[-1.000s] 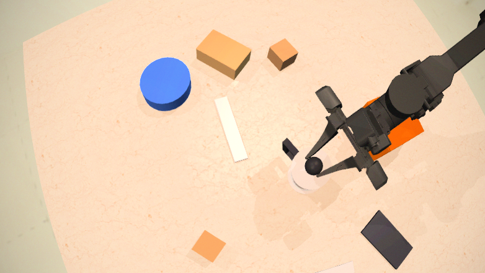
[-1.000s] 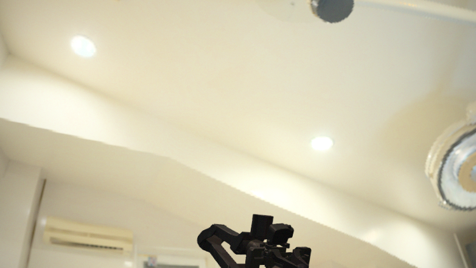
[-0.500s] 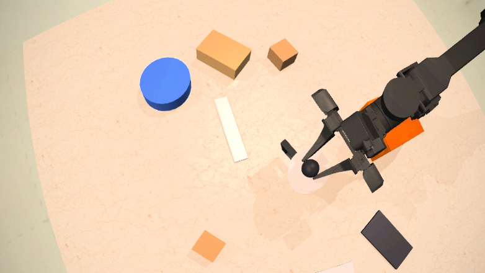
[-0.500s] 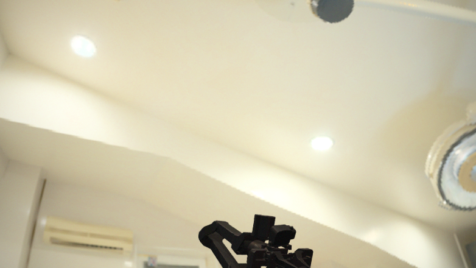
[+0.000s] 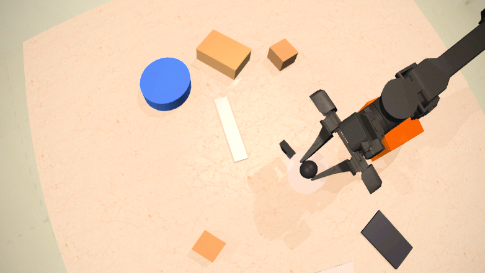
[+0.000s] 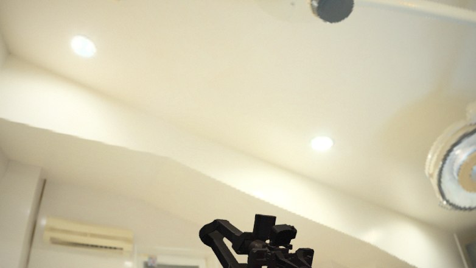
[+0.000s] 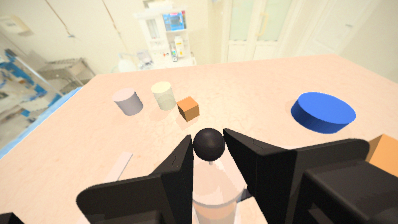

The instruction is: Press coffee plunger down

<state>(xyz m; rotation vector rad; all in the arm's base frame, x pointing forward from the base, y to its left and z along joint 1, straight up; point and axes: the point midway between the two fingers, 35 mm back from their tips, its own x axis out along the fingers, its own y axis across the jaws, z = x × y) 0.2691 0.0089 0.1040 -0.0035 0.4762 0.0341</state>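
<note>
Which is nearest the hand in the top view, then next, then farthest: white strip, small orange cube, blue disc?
Measured from the hand, shut on the plunger knob:
1. White strip, left of the hand.
2. Small orange cube, toward the top edge.
3. Blue disc, far left.

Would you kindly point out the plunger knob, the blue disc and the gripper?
Knob (image 5: 308,169), top view, its rounded top.
Blue disc (image 5: 165,81), top view, its flat top face.
Gripper (image 7: 208,145), wrist view, midway between fingertips, shut on the knob.
</note>
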